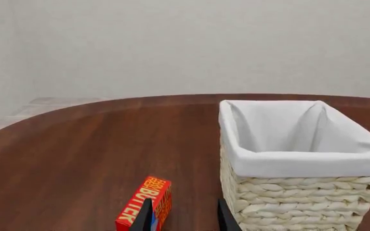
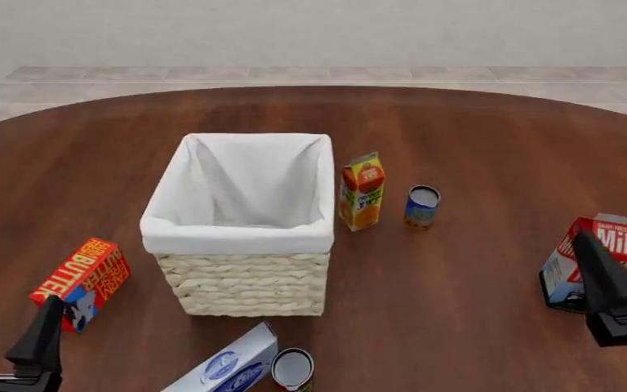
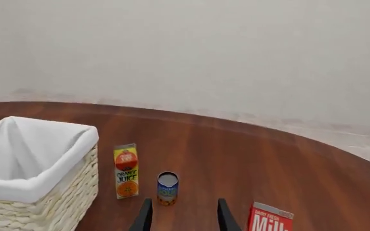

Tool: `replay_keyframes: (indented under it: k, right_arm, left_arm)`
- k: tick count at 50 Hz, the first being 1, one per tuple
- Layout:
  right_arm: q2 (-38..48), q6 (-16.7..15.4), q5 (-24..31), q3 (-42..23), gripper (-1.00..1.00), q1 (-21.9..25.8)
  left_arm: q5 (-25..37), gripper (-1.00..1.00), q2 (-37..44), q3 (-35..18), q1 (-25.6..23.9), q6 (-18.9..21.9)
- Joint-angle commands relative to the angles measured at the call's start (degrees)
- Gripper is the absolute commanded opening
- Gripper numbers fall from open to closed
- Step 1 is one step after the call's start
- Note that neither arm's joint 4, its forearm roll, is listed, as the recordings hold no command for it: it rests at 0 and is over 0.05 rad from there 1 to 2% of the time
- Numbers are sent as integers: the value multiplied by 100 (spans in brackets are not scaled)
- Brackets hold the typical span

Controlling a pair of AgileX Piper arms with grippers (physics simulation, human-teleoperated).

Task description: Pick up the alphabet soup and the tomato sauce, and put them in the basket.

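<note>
The alphabet soup point(image 2: 423, 207), a blue can with an orange band, stands right of the basket point(image 2: 242, 282), past an orange juice carton point(image 2: 362, 191). In the right wrist view the alphabet soup point(image 3: 167, 188) stands ahead of my right gripper point(image 3: 183, 219), which is open and empty. The tomato sauce point(image 2: 291, 369) stands near the table's front edge, in front of the basket and partly cut off by the frame. My left gripper point(image 2: 6, 327) is low at the front left, open and empty. My right gripper point(image 2: 619, 237) hovers at the right by a milk carton.
A red butter box point(image 2: 82, 282) lies left of the basket, just ahead of my left gripper point(image 1: 185, 219). A white and blue box point(image 2: 226, 363) lies beside the tomato sauce. The milk carton point(image 2: 597, 261) stands at the right. The basket point(image 1: 300, 199) holds only its white liner.
</note>
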Motion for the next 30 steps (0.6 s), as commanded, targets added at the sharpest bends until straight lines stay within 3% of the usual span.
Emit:
replay_keyframes:
  k: [1, 3, 4, 9, 19, 22, 24, 30]
  right_arm:
    - [763, -283, -35, -557, 100, 265]
    - [1068, -432, -68, -646, 100, 214]
    - [1111, -281, -45, -701, 100, 246]
    - [1681, -141, -25, -1003, 100, 306]
    - [2488, -437, 52, -1344, 100, 458]
    - [2617, -225, 88, -1448, 100, 454]
    - [2793, -414, 24, -1453, 100, 414]
    - [3118, -446, -56, -1544, 100, 446]
  left_arm:
    - [24, 100, -4, 3, -11, 6]
    - [18, 100, 3, 3, -10, 8]
    - [4, 100, 19, 3, -9, 8]
    - [-18, 100, 48, 4, -5, 14]
    - [-13, 100, 62, 6, -9, 8]
    - [-25, 100, 74, 7, -10, 4]
    - [-48, 100, 98, 7, -11, 3]
    - [-164, 100, 224, 8, -10, -9]
